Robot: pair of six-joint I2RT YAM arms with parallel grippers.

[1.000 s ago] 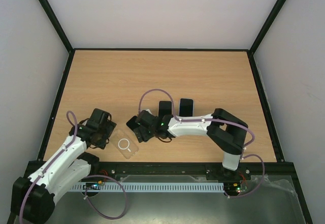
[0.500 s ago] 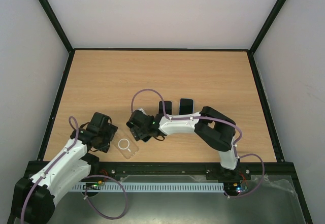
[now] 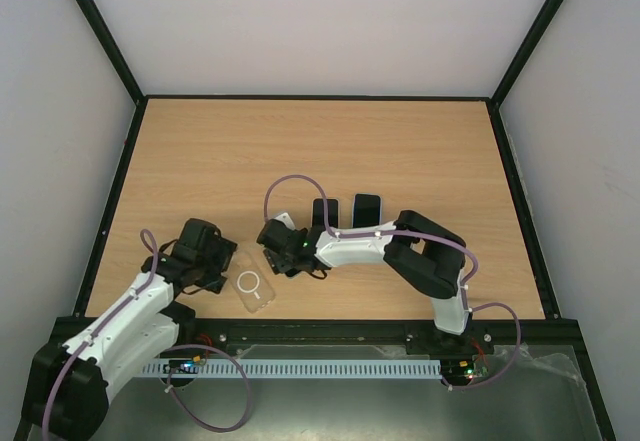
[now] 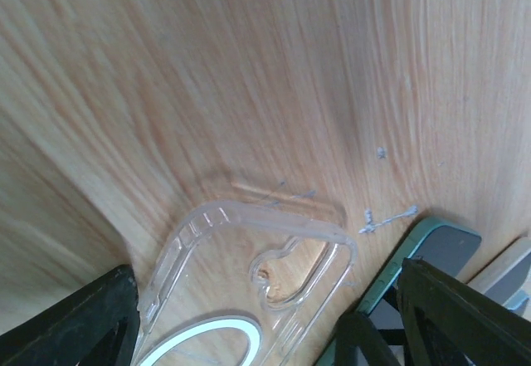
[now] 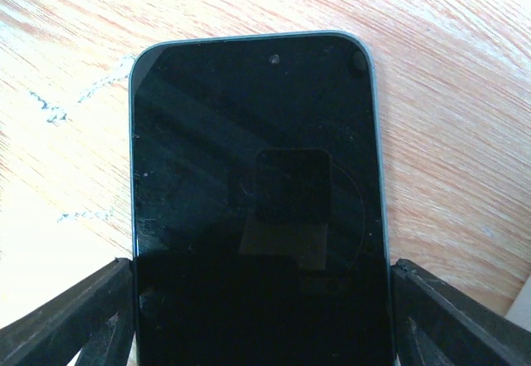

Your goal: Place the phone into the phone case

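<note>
The clear phone case point(image 4: 249, 275), with a white ring on its back, lies flat on the wooden table point(image 3: 400, 141). My left gripper point(image 4: 267, 266) is open and straddles the case's upper end, its fingers point(image 4: 79, 324) outside the rims. The phone point(image 5: 257, 192), black screen up with a teal edge, sits between my right gripper's point(image 5: 261, 266) fingers point(image 5: 448, 316), which press on both long sides. From above, the case point(image 3: 252, 287) lies between the left gripper point(image 3: 215, 261) and the right gripper point(image 3: 275, 246), and the right gripper hides the phone. The phone's teal corner point(image 4: 436, 246) shows just right of the case.
Two dark slabs point(image 3: 325, 211) point(image 3: 366, 209) stand just behind the right arm's wrist. A black frame point(image 3: 120, 191) borders the table on the left, and another rail runs along the near edge close to the case.
The right gripper's jaws narrowed onto the phone. The left gripper shifted slightly right, closer over the case.
</note>
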